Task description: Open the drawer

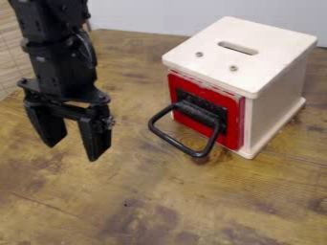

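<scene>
One drawer (202, 111), one cube casing (255, 59), one open claw (72, 134).

You are looking at the drawer (202, 110), a red box-shaped piece with a black front panel, sitting on the right side of the view inside a cream-white cube. Its red edge frames the black panel and shows on the left-facing side of the cube, standing out a little proud of the white face; how far it is drawn out you cannot tell from this angle. A large black loop handle with rounded corners hangs from the panel, drooping forward and down so its lower bar rests on or just above the wooden surface.
</scene>
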Controlling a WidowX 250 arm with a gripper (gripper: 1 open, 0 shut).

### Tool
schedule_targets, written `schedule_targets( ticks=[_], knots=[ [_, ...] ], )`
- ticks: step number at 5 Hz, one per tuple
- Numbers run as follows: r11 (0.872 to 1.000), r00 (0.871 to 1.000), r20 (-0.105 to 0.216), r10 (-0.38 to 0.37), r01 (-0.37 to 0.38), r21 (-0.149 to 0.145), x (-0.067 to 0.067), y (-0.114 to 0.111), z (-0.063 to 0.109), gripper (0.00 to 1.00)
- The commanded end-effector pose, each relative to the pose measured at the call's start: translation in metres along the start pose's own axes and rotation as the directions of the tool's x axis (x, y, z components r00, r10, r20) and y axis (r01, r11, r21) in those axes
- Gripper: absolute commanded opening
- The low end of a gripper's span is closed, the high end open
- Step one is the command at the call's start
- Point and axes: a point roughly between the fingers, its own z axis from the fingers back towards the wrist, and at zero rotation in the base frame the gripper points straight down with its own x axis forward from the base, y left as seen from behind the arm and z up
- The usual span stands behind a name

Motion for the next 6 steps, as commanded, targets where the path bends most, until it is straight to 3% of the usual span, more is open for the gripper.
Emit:
schedule_targets(
  ticks=[1,3,4,6],
  knots=[
    [0.999,0.999,-0.003,-0.036,0.036,-0.008,0.002,-0.007,-0.003,1.00],
    [0.997,0.998,0.004,-0.068,0.068,-0.031,0.008,-0.024,-0.003,1.00],
    [0.993,0.994,-0.006,-0.112,0.111,-0.032,0.004,-0.028,-0.001,1.00],
    [0.998,0.999,-0.008,-0.048,0.048,-0.049,-0.002,-0.038,0.011,1.00]
  ],
)
